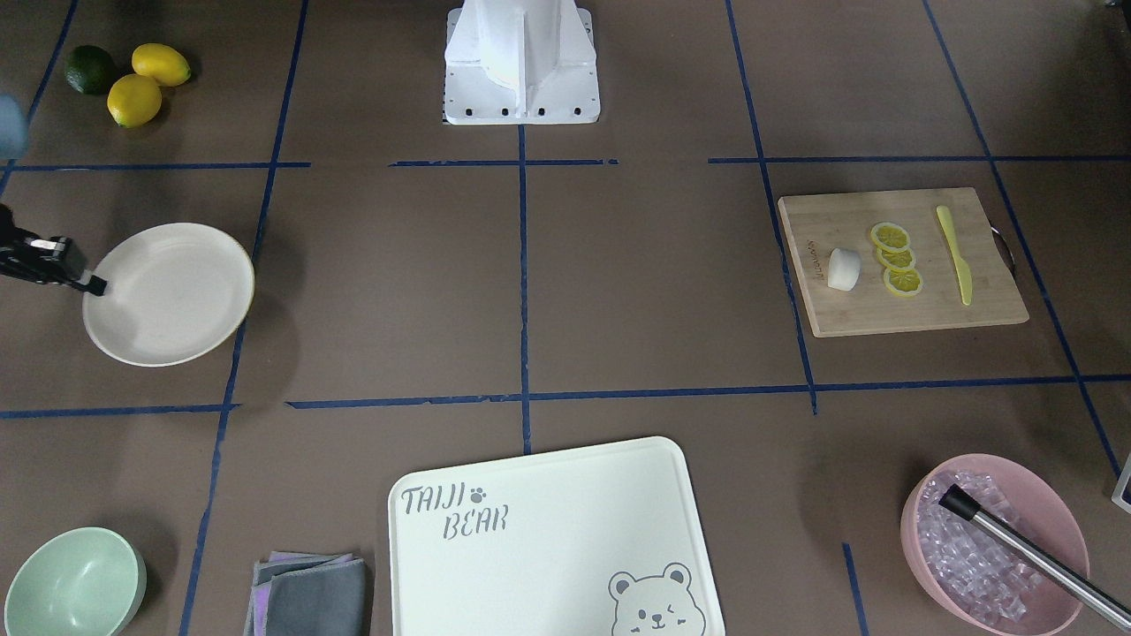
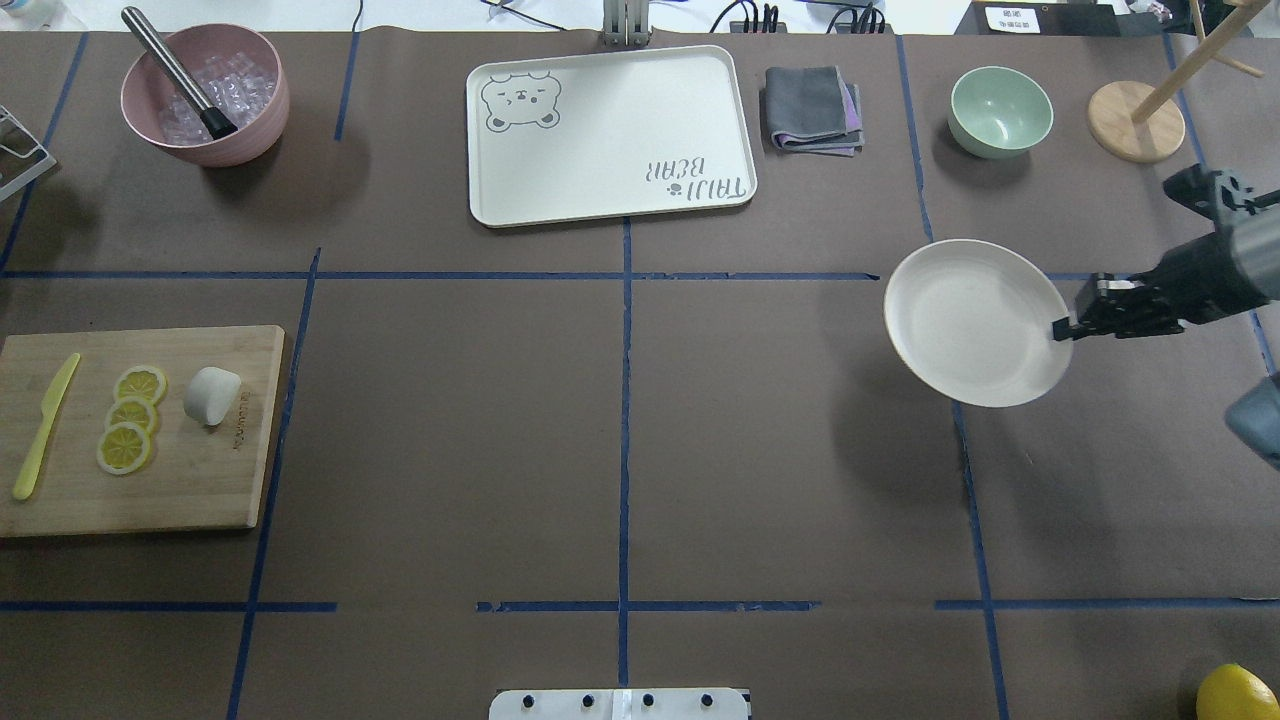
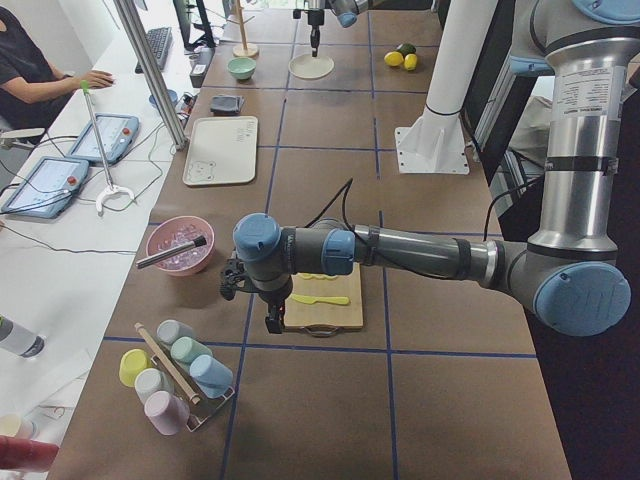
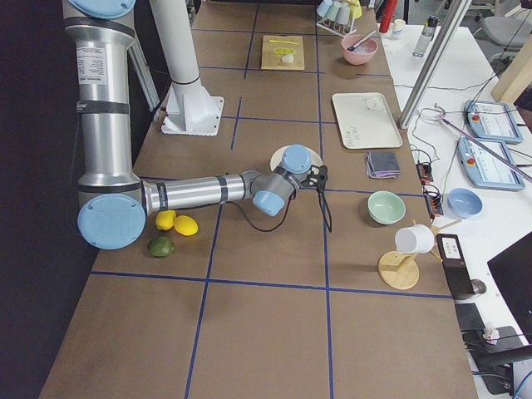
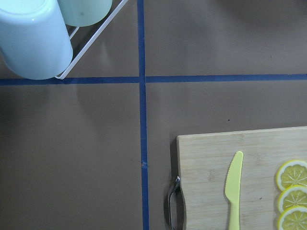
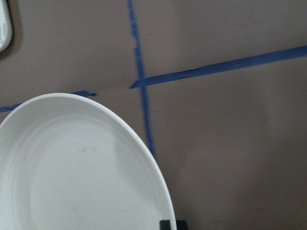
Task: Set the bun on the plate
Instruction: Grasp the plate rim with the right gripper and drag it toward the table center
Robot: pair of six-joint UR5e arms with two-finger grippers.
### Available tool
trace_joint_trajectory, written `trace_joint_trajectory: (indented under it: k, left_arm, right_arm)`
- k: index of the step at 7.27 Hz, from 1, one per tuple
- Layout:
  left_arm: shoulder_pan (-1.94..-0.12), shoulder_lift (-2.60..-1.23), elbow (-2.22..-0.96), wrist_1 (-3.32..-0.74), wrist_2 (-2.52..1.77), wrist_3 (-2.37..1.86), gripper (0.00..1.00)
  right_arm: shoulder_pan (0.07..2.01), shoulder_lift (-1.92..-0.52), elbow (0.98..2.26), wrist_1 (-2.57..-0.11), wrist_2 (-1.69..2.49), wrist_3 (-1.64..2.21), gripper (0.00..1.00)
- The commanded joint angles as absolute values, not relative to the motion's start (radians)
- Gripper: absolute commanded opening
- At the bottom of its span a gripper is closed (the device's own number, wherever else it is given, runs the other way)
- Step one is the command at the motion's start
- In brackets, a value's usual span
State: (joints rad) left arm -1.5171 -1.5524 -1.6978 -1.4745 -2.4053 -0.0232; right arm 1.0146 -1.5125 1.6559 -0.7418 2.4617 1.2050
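One bun (image 2: 212,394), three lemon slices (image 2: 132,415) and one yellow knife (image 2: 45,425) sit on the single wooden board (image 2: 200,480) at the left edge of the overhead frame. The bun lies at the right end of the row, just beside the slices and well apart from the one plate (image 2: 970,320) at mid-right. In from the right edge comes the right gripper (image 2: 1062,328), arm stretched low, fingers pinched on the plate's right-hand rim. In the side view the left gripper (image 3: 272,318) hangs pointing down beside the board, forearm level, and I cannot tell whether its fingers are spread or closed.
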Motion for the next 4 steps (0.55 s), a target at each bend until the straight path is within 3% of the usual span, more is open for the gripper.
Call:
trace_joint_trajectory:
  k: [1,4]
  left_arm:
    - [-1.517,-1.513,-1.701,-1.527,-2.407,-0.026,1.00]
    - [-1.509,-1.471,-1.710,-1.753,-2.407,-0.031,1.00]
  right_arm:
    - [0.803,-1.338,1.689,-0.750,2.331,1.488,0.00]
    - [0.577,-1.173,1.661,-0.934,2.056,1.586,0.00]
